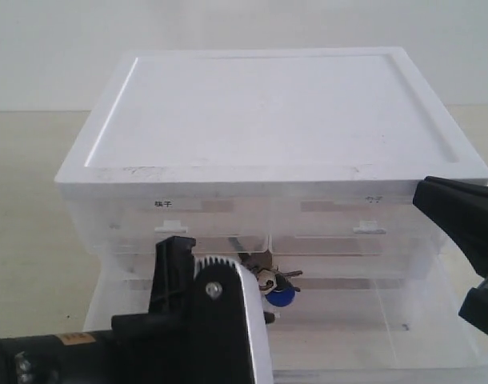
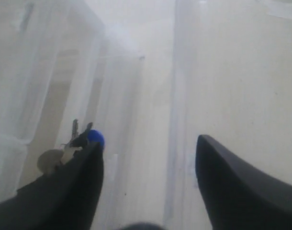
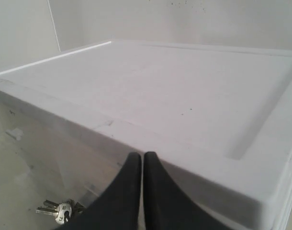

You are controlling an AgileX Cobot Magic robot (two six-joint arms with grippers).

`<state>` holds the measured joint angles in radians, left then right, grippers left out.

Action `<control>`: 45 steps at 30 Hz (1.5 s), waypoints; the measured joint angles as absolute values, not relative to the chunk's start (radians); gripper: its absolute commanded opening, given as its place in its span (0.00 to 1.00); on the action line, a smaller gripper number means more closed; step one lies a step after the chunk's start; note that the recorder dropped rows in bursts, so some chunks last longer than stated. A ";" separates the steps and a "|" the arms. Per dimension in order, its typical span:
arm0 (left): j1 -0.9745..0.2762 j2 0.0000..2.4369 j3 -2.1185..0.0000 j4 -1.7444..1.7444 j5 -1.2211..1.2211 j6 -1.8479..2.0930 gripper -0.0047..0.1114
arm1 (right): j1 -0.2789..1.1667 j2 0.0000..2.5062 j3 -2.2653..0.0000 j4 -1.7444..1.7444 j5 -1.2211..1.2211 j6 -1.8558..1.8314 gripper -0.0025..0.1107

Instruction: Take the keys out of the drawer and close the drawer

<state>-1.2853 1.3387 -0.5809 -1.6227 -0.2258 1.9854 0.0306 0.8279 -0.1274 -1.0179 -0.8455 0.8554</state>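
Note:
The lowest drawer (image 1: 372,320) stands pulled out in front of the white-topped cabinet (image 1: 268,104). The keys (image 1: 270,280) lie inside it near the back middle, their blue fob (image 1: 281,298) toward the front. My left gripper (image 2: 148,148) hovers over the drawer, open, with nothing between its fingers; the keys (image 2: 72,143) and fob (image 2: 95,138) lie just beyond one fingertip (image 2: 91,158). My right gripper (image 3: 138,158) is shut and empty, level with the cabinet top's front right corner (image 1: 426,196). The keys (image 3: 60,210) show below it in the right wrist view.
Two half-width drawers with small white handles (image 1: 170,226) sit shut under the cabinet top, with another full-width drawer below them. The left arm's body (image 1: 220,320) hides the drawer's front left part. Beige table (image 1: 28,240) lies on both sides.

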 measured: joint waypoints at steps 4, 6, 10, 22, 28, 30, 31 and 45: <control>-1.285 1.339 -0.638 -1.631 -0.271 1.863 0.50 | 0.031 0.828 -0.127 -1.018 -0.845 0.855 0.02; -1.285 1.340 -0.698 -1.672 -0.280 1.776 0.50 | 0.031 0.828 -0.127 -1.018 -0.845 0.861 0.02; -1.285 1.340 -0.719 -1.725 -0.305 1.774 0.50 | 0.031 0.828 -0.127 -1.018 -0.845 0.863 0.02; -1.233 1.385 -0.714 -1.743 -0.030 1.993 0.50 | 0.031 0.828 -0.127 -1.023 -0.845 0.863 0.02; -1.233 1.401 -0.677 -1.743 -0.009 2.035 0.50 | 0.031 0.828 -0.127 -1.024 -0.845 0.865 0.02; -1.233 1.420 -0.664 -1.743 -0.016 2.037 0.50 | 0.031 0.828 -0.127 -1.024 -0.845 0.865 0.02; -1.233 1.428 -0.659 -1.743 -0.030 2.039 0.50 | 0.031 0.828 -0.127 -1.024 -0.845 0.865 0.02; -1.231 1.472 -0.657 -1.743 -0.119 2.060 0.08 | 0.031 0.828 -0.127 -1.028 -0.845 0.871 0.02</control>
<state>-1.2307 1.4721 -0.6572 -1.7432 -0.1192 2.0597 0.0306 0.8279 -0.1274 -1.0279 -0.8455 0.8713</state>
